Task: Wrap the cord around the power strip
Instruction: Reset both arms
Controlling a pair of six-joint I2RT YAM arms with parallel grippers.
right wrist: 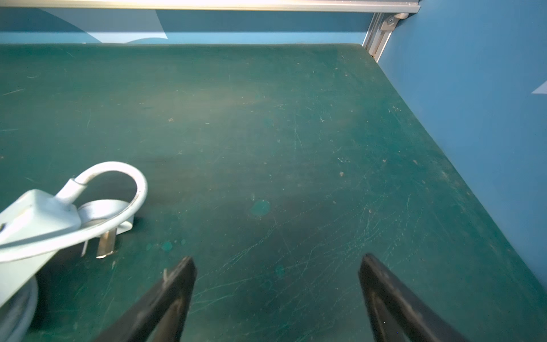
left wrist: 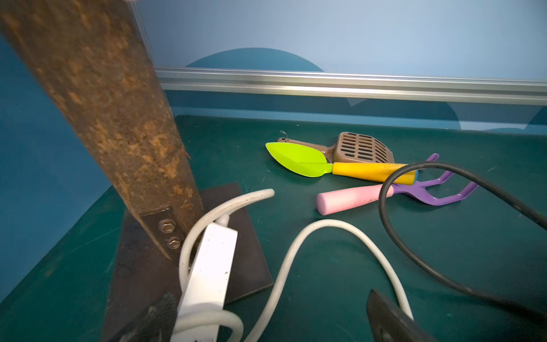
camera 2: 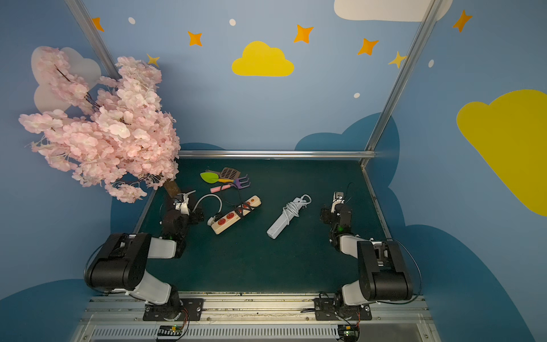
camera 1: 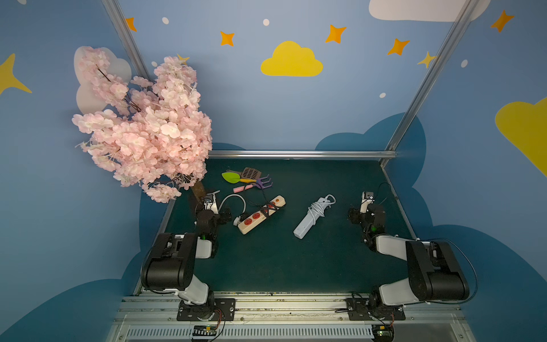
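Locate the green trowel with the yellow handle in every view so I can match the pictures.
Both top views: the green trowel lies at the far left of the table, beside the purple rake.
Left wrist view: in it, between the brown scoop and the rake.
Right wrist view: not in it.
Shared landmark: the aluminium rail along the table's far edge.

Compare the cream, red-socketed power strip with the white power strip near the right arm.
The cream power strip shows red sockets, black cord crossed over its middle; the white power strip shows a blank face, white cord coiled round one half. Both lie slanted on the green table.
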